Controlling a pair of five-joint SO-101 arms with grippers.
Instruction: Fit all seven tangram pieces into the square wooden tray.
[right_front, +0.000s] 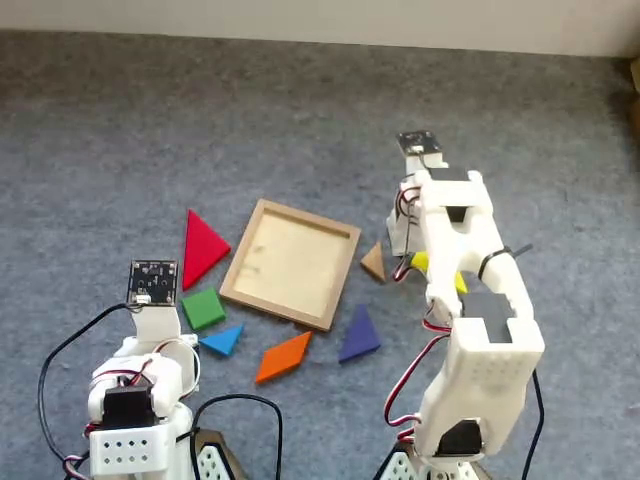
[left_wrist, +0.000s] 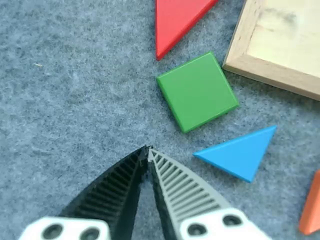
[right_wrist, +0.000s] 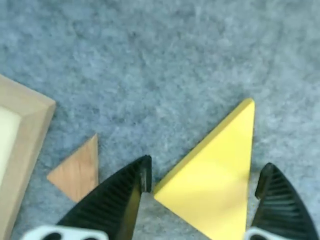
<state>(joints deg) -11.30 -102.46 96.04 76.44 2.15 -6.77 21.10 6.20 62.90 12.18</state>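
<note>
The empty square wooden tray (right_front: 290, 262) lies mid-table. To its left are a red triangle (right_front: 203, 245), a green square (right_front: 203, 308) and a small blue triangle (right_front: 222, 340). An orange parallelogram (right_front: 284, 357) and a dark blue triangle (right_front: 358, 335) lie in front of it. A wood-coloured triangle (right_front: 373, 262) lies at its right. My right gripper (right_wrist: 206, 177) is open and straddles the yellow triangle (right_wrist: 215, 170), which the right arm mostly hides in the high view. My left gripper (left_wrist: 146, 152) is shut on nothing, just short of the green square (left_wrist: 197, 91) and the blue triangle (left_wrist: 237, 152).
Grey carpet covers the table. In the right wrist view the wood-coloured triangle (right_wrist: 77, 170) lies between the tray corner (right_wrist: 25, 145) and the yellow piece. The red triangle (left_wrist: 177, 17) and tray edge (left_wrist: 272, 50) lie beyond the green square.
</note>
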